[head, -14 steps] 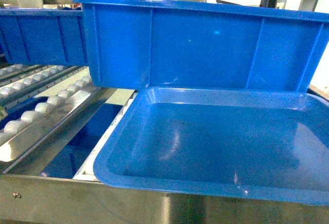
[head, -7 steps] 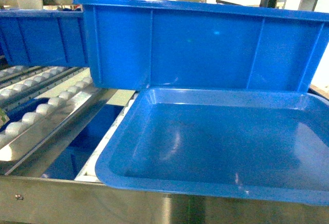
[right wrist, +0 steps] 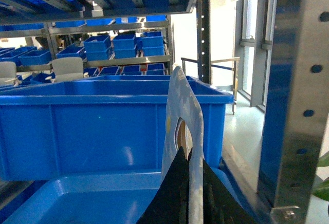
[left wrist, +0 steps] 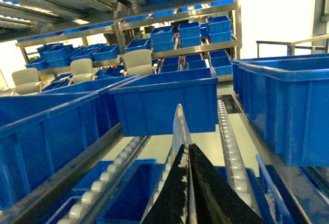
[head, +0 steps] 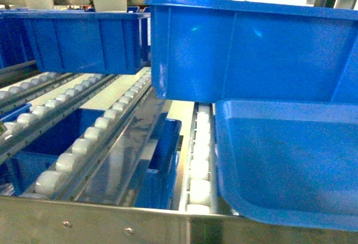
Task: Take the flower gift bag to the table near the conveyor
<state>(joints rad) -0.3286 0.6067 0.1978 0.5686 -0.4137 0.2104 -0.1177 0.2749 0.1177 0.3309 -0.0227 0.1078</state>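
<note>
Right wrist | fingers (right wrist: 187,154) pinch gift bag handle (right wrist: 186,116) | conveyor (head: 100,123)

We see the stainless-steel conveyor (head: 106,137) with rows of white rollers running near to far, and the pale, cut-out-handled gift bag's edge (right wrist: 186,121) standing upright, pinched at its bottom.
</note>
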